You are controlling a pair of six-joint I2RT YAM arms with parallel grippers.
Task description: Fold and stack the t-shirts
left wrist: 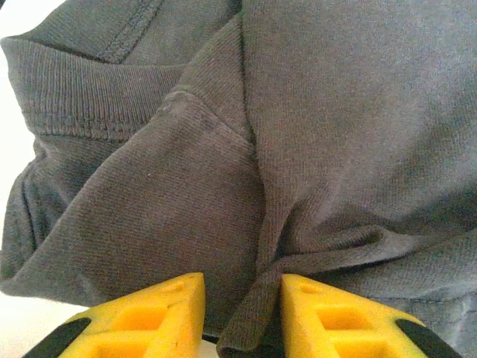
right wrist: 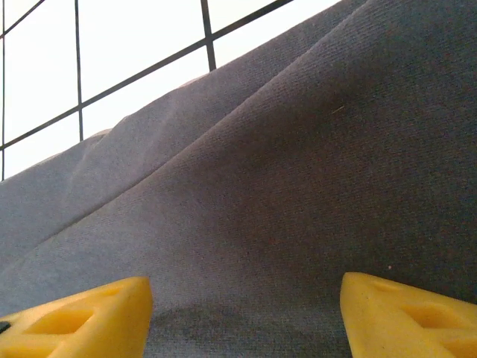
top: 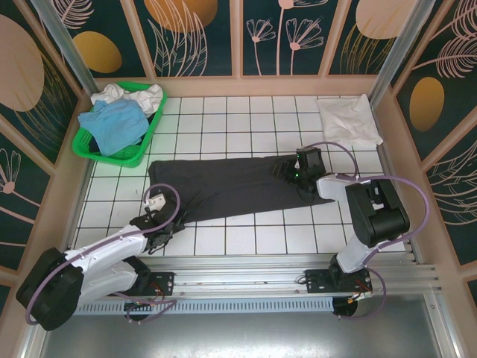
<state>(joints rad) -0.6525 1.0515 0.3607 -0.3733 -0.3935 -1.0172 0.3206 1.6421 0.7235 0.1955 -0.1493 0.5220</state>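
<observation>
The dark charcoal t-shirt (top: pixel 231 186) lies as a long band across the middle of the tiled table. My left gripper (top: pixel 165 224) sits at the shirt's near-left corner. In the left wrist view, its yellow fingers (left wrist: pixel 168 313) close in on a raised fold of the dark cloth (left wrist: pixel 335 112) by the collar and sleeve seams, with my left gripper (left wrist: pixel 242 287) still open around that fold. My right gripper (top: pixel 292 173) rests at the shirt's right end. Seen from the right wrist, my right gripper (right wrist: pixel 246 287) stands open, fingers wide apart over flat dark cloth (right wrist: pixel 298 186).
A green basket (top: pixel 112 158) at the back left holds a light blue t-shirt (top: pixel 115 123) and a white t-shirt (top: pixel 130 95). A folded white t-shirt (top: pixel 349 119) lies at the back right corner. Patterned walls enclose the table.
</observation>
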